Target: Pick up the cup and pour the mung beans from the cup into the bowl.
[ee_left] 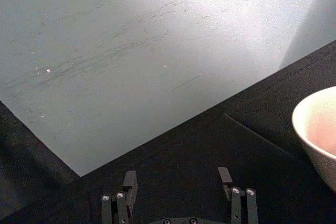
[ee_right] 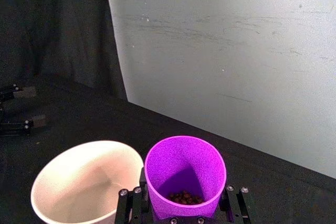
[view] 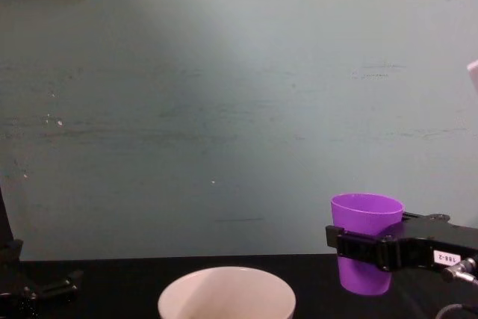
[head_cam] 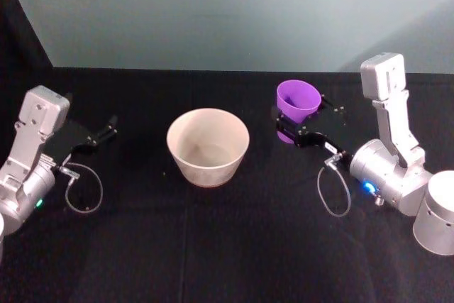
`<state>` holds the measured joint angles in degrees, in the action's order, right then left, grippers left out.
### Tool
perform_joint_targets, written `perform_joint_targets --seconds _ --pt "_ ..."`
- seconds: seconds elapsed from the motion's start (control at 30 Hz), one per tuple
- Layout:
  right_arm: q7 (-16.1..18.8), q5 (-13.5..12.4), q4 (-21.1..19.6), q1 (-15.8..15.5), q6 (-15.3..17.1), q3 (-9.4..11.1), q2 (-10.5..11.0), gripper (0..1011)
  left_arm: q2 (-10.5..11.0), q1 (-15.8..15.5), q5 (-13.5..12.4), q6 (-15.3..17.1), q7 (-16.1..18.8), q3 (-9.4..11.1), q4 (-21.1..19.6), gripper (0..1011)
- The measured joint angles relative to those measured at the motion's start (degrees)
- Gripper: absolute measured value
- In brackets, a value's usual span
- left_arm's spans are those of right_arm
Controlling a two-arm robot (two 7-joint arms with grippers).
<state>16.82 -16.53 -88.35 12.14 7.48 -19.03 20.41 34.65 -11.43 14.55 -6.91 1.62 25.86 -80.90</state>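
The right claw (head_cam: 306,120) is pinching the cup (ee_right: 185,174) about mid-wall, one finger on each side. The cup is upright just right of the bowl (head_cam: 208,145), apart from it, with mung beans (ee_right: 184,198) lying in its bottom. Its base is clearing the counter (head_cam: 213,246). The left claw (ee_left: 177,179) is resting spread, well left of the bowl.

Judgement: the carry toward the bowl is the step in hand. Recommended: holding the cup level while bringing its lip over the bowl's middle, then tipping slowly, with the grip firm throughout.
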Motion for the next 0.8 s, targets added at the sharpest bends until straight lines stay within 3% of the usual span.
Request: perform_joint_targets --seconds 0.8 --pt "0.0 0.0 0.0 0.0 0.0 0.0 0.0 718 0.0 0.0 0.0 0.0 0.0 0.0 0.0 1000"
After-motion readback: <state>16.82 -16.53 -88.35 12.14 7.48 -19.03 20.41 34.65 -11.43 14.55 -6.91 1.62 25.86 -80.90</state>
